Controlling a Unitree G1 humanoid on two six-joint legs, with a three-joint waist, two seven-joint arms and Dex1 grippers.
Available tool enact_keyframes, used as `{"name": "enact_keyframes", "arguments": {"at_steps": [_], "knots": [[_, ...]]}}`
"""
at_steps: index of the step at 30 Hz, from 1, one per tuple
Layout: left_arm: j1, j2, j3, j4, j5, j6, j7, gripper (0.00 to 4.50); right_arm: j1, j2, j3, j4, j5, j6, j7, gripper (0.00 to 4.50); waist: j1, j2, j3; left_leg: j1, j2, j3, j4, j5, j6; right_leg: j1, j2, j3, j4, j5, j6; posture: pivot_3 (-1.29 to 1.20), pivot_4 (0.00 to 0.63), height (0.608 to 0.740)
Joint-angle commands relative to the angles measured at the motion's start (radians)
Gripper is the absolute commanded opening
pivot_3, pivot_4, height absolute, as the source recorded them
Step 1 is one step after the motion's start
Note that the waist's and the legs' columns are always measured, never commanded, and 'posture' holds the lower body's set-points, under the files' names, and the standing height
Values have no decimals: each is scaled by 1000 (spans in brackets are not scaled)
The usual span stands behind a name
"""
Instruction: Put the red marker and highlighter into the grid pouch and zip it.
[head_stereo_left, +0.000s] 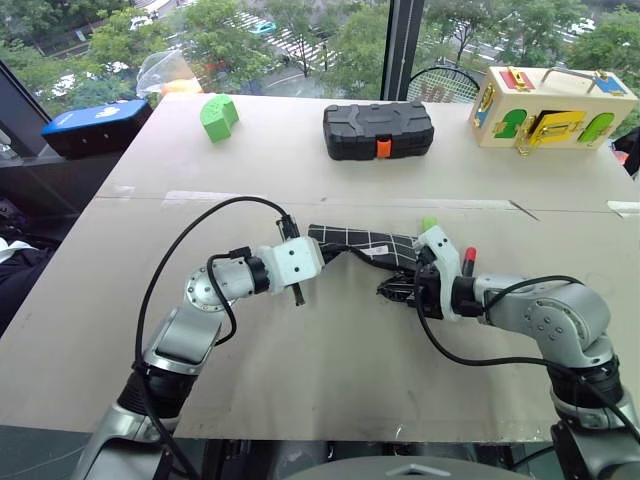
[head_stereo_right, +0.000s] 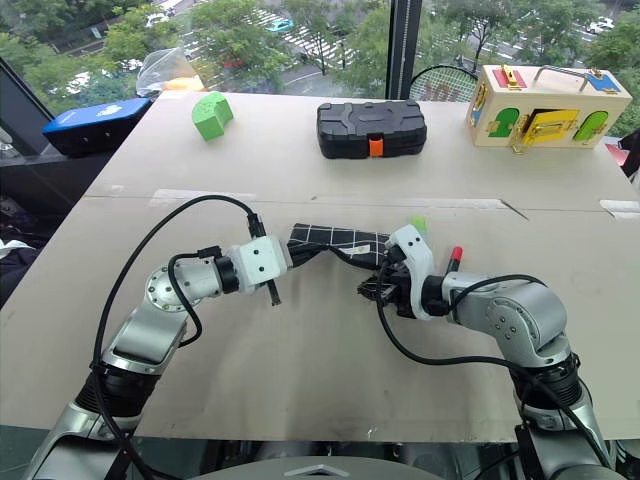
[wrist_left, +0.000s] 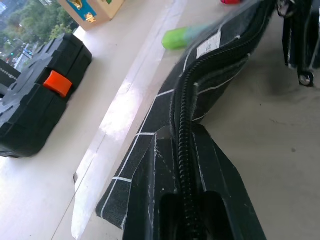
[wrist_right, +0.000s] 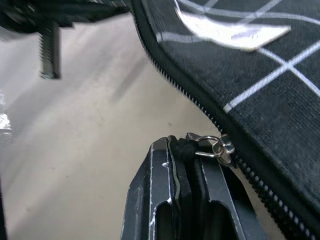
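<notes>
The pouch (head_stereo_left: 362, 243) lies on the bench (head_stereo_left: 330, 350), stretched between both arms. The left gripper (wrist_left: 186, 220) is clenched on the pouch's end at the zipper line; the right gripper (wrist_right: 192, 200) is clamped on the zipper pull (wrist_right: 212, 147). The highlighter (head_stereo_left: 429, 223) and the marker (head_stereo_left: 468, 261) lie on the bench just beyond the right wrist, outside the pouch. Judging by this, the zip is being worked: hold the left end taut and draw the pull straight along the teeth, without twisting the fabric.
</notes>
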Motion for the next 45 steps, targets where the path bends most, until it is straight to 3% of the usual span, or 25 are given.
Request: {"name": "enact_keyframes", "arguments": {"at_steps": [1,9,27,35,38,42,45], "knots": [[-13,-7,36,-65,-29,6,20,0,0,-15,-32,-21,-6,-20,-4,34,0,0,0,0,0,0,0,0,0,0,0,0,0,0,0,0,150,740],[-1,-4,21,-80,-24,3,17,0,-12,-21,-34,-10,-23,-28,3,34,0,0,0,0,0,0,0,0,0,0,0,0,0,0,0,0,150,740],[9,-11,-4,-95,2,24,31,0,-103,126,34,-3,-17,2,-13,34,0,0,0,0,0,0,0,0,0,0,0,0,0,0,0,0,150,740],[37,-18,10,-120,-3,75,46,0,-28,103,-68,-11,-50,3,-78,34,3,0,0,0,0,0,0,0,0,0,0,0,0,0,0,0,150,740],[35,-30,5,-126,3,96,58,0,11,115,-87,-43,-58,-6,-113,928,0,0,0,0,0,0,0,0,0,0,0,0,0,0,0,0,150,740],[28,-46,1,-130,13,117,75,0,58,181,-142,-123,-40,16,-192,2724,-1,0,0,0,0,0,0,0,0,0,0,0,1,0,0,0,150,740],[23,-54,-1,-128,21,127,84,0,89,263,-194,-185,-44,30,-278,2724,-1,0,0,0,0,0,0,0,0,0,0,1,1,0,0,0,150,740]]}}
